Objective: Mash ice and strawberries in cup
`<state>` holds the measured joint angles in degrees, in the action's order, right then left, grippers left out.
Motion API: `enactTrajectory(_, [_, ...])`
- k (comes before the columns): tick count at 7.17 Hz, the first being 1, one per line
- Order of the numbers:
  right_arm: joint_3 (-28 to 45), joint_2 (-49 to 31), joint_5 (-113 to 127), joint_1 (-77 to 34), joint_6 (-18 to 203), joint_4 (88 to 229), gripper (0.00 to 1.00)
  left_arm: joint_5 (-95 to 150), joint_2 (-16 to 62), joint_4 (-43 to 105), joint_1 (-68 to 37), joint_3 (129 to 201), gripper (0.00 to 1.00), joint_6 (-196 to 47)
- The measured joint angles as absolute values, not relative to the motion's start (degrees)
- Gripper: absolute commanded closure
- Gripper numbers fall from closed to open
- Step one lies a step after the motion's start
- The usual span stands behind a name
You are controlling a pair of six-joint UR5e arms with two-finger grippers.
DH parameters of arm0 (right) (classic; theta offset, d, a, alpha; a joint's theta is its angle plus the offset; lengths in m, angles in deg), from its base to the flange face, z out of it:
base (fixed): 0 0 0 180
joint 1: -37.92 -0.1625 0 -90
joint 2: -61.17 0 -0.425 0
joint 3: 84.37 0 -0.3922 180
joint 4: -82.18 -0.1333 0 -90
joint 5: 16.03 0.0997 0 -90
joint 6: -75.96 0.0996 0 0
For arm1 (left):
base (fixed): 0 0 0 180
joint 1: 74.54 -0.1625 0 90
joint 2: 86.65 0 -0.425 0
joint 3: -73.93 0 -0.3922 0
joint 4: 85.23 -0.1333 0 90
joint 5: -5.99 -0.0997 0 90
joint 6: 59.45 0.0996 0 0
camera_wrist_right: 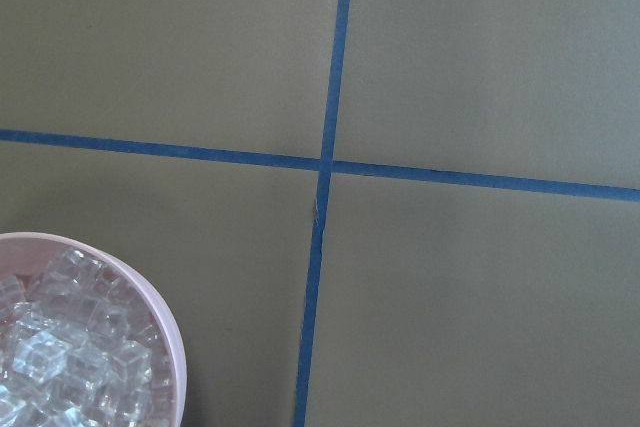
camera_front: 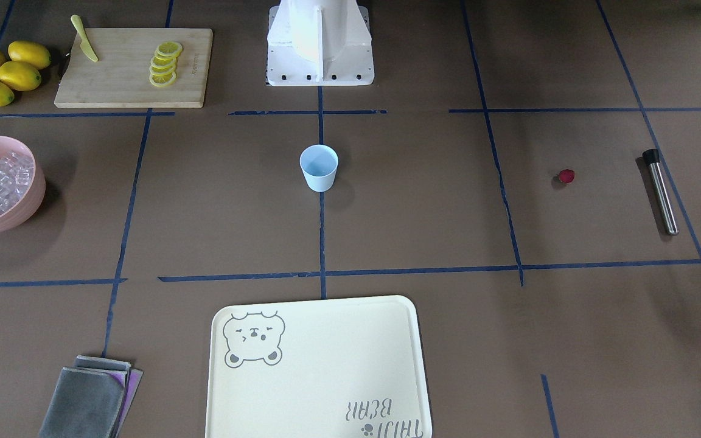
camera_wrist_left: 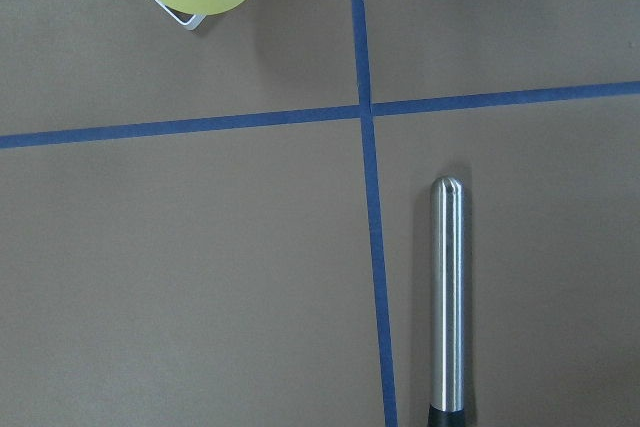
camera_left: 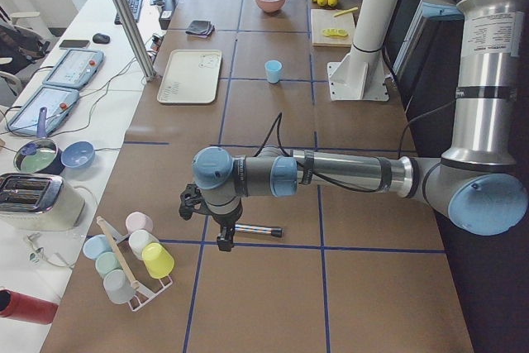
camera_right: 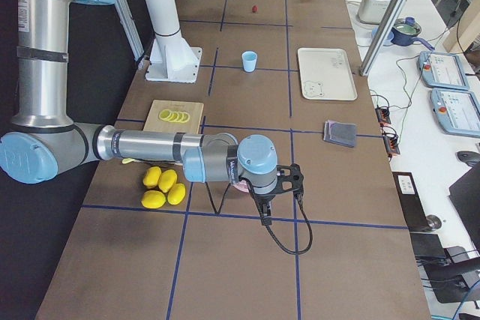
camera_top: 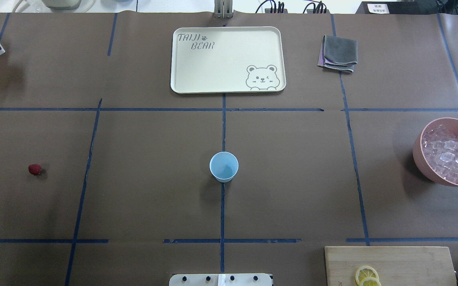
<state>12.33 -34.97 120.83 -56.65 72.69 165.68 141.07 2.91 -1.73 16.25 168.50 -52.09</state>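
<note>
right gripper (camera_right: 265, 211) near lemons (camera_right: 163, 187) | cup (camera_right: 249, 61) upright mid-table | tray (camera_right: 326, 73) beside cup | strawberry (camera_right: 256, 9) far end

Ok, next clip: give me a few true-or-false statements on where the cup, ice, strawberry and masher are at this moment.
1. The blue cup stands upright and empty. True.
2. The strawberry is inside the cup. False: it lies on the table, well apart from the cup.
3. The ice sits in the pink bowl. True.
4. The metal masher lies on the tray. False: it lies on the table, near the strawberry.
</note>
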Motion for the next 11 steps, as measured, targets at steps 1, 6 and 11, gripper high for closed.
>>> enactTrajectory(1, [12.5, -34.9, 121.6, -56.7, 72.8, 166.0, 0.01, 141.1, 2.9, -1.7, 16.3, 168.5, 0.0, -52.1])
enactTrajectory(6, [23.0, -36.5, 118.9, -48.1, 84.3, 166.3, 0.02, 141.2, 2.7, -1.6, 16.3, 168.5, 0.0, -52.1])
enactTrajectory(11, [27.6, -40.6, 113.8, -40.2, 74.8, 166.2, 0.22, 141.2, 2.6, -1.6, 16.4, 169.0, 0.0, -52.1])
